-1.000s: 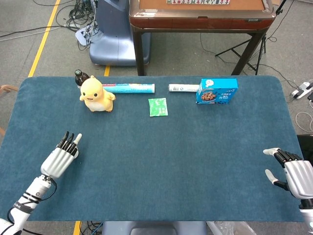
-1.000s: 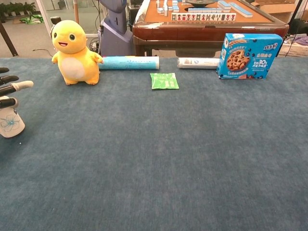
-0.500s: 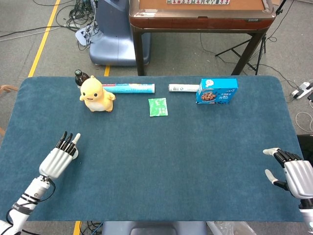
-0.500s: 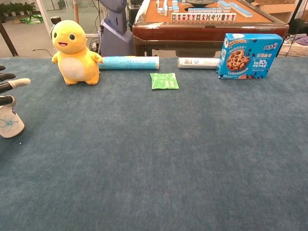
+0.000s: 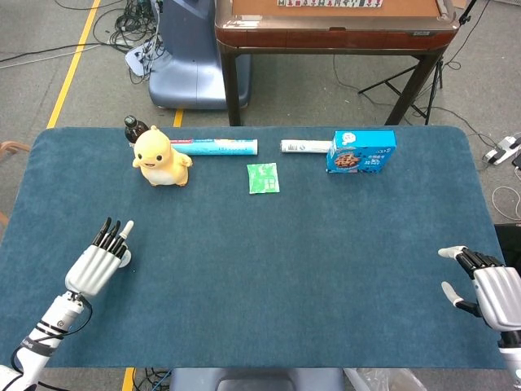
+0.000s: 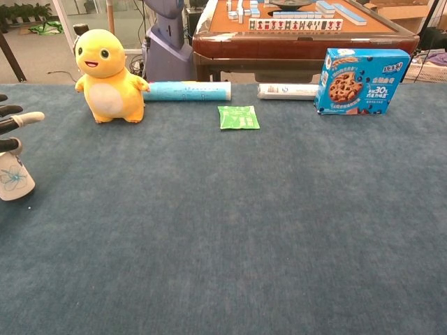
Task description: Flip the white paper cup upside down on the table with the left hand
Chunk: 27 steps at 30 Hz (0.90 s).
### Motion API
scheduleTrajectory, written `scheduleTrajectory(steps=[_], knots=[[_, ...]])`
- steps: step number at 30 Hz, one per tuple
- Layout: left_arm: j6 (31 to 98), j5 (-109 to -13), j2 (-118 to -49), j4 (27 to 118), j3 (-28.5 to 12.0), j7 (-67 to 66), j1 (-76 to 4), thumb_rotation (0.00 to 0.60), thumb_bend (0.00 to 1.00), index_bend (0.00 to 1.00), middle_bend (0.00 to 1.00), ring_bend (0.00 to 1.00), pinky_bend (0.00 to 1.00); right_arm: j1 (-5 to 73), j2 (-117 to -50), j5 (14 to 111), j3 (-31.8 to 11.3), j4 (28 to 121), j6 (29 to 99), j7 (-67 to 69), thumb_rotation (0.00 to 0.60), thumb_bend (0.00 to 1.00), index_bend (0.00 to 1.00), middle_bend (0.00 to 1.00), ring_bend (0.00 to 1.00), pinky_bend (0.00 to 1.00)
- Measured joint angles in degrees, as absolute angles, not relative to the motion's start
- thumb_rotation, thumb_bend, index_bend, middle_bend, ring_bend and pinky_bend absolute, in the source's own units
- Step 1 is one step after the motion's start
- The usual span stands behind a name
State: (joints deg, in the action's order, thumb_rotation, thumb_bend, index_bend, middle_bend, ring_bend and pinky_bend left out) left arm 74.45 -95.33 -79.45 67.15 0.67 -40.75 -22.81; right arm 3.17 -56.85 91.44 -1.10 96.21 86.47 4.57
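Note:
The white paper cup (image 6: 14,178), printed with a blue flower, stands on the blue table cloth (image 6: 230,223) at the far left edge of the chest view. It looks wider at its base than at its top. My left hand (image 5: 102,257) hovers right over it with fingers (image 6: 24,120) stretched out, holding nothing. One dark fingertip sits close to the cup's top. In the head view the hand hides the cup. My right hand (image 5: 487,289) hovers at the table's near right corner, fingers loosely spread and empty.
Along the far side lie a yellow duck plush (image 5: 160,159) with a dark bottle (image 5: 133,128) behind it, a light blue tube (image 5: 216,147), a green packet (image 5: 262,177), a white roll (image 5: 305,147) and a blue cookie box (image 5: 361,151). A brown table (image 5: 334,24) stands beyond.
My left hand has barely moved. The cup and the right hand have stayed put.

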Motion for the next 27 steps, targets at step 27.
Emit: scheduleTrajectory(steps=[27], knots=[[67.0,-75.8,-74.5,91.9,-4.2,-22.2,-21.1,0.6,0.36,0.35,0.0,0.0,0.0,3.3,-57.0,91.2,-1.1,96.2,86.1,4.2,0.6,0.3,0.32,0.33,0.37,0.46]])
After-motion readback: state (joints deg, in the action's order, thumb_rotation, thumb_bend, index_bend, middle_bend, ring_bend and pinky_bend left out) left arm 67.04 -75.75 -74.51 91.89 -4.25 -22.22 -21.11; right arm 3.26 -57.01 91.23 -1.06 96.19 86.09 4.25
